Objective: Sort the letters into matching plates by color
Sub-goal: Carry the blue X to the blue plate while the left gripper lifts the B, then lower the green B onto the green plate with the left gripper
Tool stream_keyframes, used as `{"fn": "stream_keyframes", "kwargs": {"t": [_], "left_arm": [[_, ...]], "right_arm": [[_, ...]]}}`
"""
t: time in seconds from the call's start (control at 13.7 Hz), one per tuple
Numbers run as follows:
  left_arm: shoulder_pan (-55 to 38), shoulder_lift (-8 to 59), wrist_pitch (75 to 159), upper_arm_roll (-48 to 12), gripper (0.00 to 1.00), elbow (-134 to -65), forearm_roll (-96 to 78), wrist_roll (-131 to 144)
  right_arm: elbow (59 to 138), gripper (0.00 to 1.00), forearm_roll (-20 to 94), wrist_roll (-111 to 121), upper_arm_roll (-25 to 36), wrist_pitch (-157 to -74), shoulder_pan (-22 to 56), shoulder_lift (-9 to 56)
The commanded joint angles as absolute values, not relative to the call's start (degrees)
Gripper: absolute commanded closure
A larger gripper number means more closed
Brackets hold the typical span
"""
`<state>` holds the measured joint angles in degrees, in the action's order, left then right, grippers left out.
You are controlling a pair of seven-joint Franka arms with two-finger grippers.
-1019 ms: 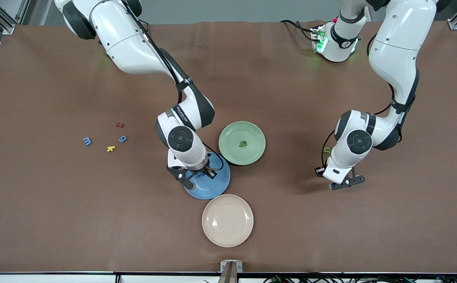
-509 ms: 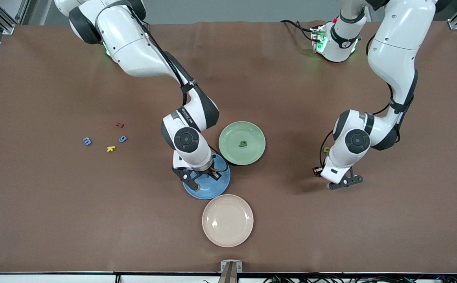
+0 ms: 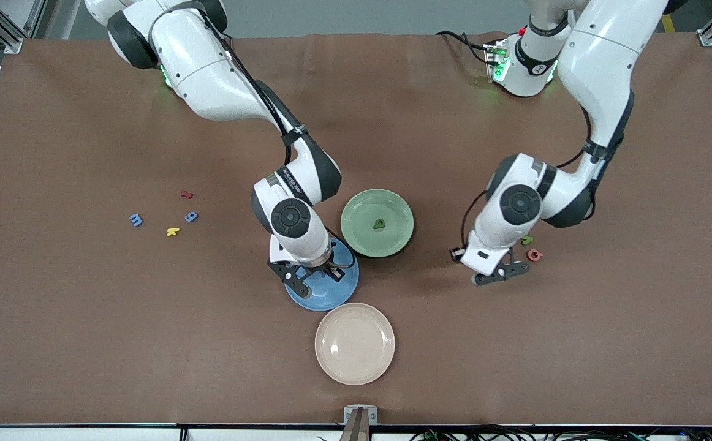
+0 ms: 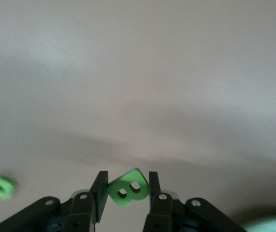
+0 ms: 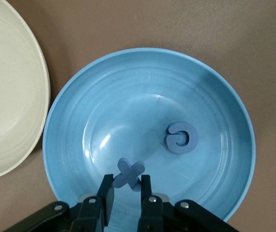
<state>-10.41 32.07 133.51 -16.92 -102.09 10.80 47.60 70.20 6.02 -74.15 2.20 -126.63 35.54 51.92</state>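
My right gripper (image 3: 314, 277) (image 5: 127, 179) hangs over the blue plate (image 3: 331, 295) (image 5: 143, 96), shut on a blue letter X (image 5: 130, 170). A blue letter G (image 5: 180, 137) lies in that plate. My left gripper (image 3: 498, 277) (image 4: 128, 177) is shut on a green letter B (image 4: 128, 188), over bare table between the green plate (image 3: 362, 242) and a loose green letter (image 3: 526, 240) (image 4: 1, 186). One green letter (image 3: 379, 223) lies in the green plate. Two blue letters, an m (image 3: 136, 220) and a g (image 3: 191, 216), lie toward the right arm's end.
A cream plate (image 3: 355, 343) (image 5: 7, 96) sits nearer the front camera than the blue plate, almost touching it. A red letter (image 3: 187, 195) and a yellow letter (image 3: 173, 231) lie among the loose blue ones. A reddish letter (image 3: 535, 255) lies beside the loose green letter.
My left arm has carried the green B toward the green plate, uncovering the reddish letter. My right gripper shifted slightly over the blue plate, then held still.
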Motion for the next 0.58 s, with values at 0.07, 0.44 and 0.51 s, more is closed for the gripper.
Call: {"fn": "stream_keyframes", "kwargs": {"t": [0.07, 0.44, 0.51], "left_arm": [[-15.6, 32.7, 131.3, -19.7, 0.8, -99.4, 10.4, 57.0], [-24.2, 36.1, 131.3, -19.7, 0.8, -97.0, 10.3, 66.0], [-25.3, 37.2, 131.3, -19.7, 0.8, -96.0, 10.4, 67.0]], "right_arm": [[68.0, 1.0, 6.1, -75.4, 2.7, -126.3, 36.0, 53.2], [68.0, 1.0, 6.1, -75.4, 2.7, -126.3, 36.0, 53.4], [68.0, 0.99, 6.1, -75.4, 2.7, -126.3, 36.0, 53.4]]}}
